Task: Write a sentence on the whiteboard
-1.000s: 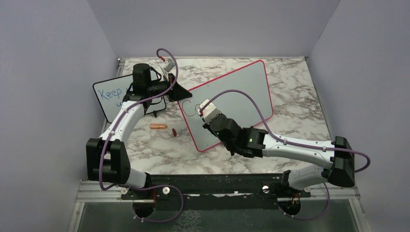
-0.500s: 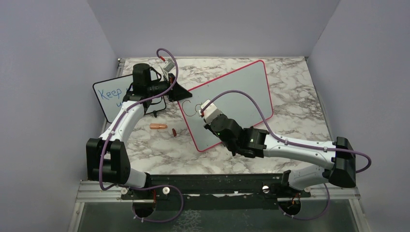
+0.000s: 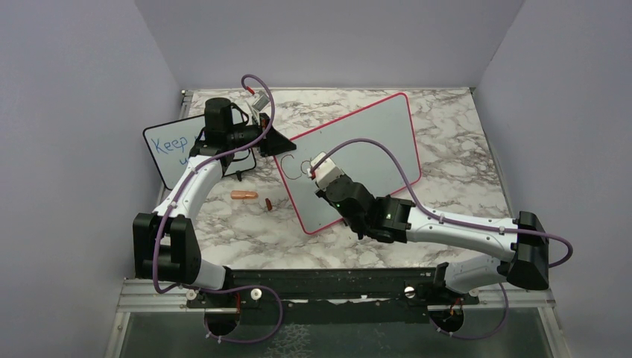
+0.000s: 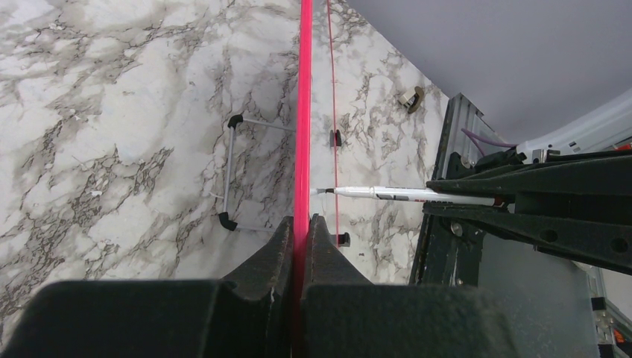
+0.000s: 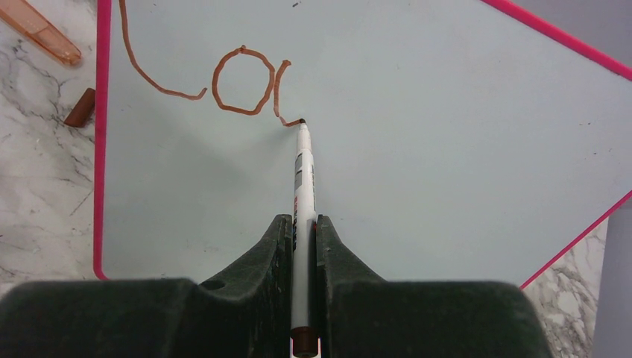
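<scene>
1. Top view: the whiteboard (image 3: 373,138) stands tilted mid-table. The left gripper (image 3: 270,142) reaches in from nine o'clock, and the right gripper (image 3: 319,167) angles up from five o'clock toward the sentence (image 3: 296,168).
2. Left wrist: the jaws pinch the whiteboard's pink edge. A slack grip could let it rock under pen pressure.
3. Right wrist: the fingers clamp the marker (image 5: 302,186), its tip touching at twelve o'clock. Pushing too hard could smear the third letter.
</scene>
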You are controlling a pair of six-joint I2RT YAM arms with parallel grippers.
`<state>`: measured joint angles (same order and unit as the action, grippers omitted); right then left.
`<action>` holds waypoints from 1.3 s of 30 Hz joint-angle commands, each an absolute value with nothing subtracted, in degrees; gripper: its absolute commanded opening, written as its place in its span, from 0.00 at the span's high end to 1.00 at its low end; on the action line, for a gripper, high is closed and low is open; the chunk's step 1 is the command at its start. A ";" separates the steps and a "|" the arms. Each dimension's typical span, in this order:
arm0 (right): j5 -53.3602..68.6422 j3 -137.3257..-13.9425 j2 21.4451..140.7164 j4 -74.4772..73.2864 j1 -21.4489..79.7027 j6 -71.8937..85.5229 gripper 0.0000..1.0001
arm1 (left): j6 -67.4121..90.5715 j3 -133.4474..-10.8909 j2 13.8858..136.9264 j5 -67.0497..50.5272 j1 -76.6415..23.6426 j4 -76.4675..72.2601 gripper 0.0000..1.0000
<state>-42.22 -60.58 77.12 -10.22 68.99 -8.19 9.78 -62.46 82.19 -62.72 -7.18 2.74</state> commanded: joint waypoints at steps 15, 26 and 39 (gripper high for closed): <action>-43.61 -60.89 76.19 -4.42 67.24 -11.35 0.99 | 4.68 -61.33 84.29 -61.35 -7.91 7.12 1.00; -42.55 -61.66 76.73 -3.26 66.54 -12.00 0.99 | 4.66 -61.39 84.21 -61.49 -7.92 7.12 1.00; -41.37 -62.23 77.31 -3.51 66.27 -12.35 0.99 | 4.70 -61.43 84.31 -61.57 -7.92 7.12 1.00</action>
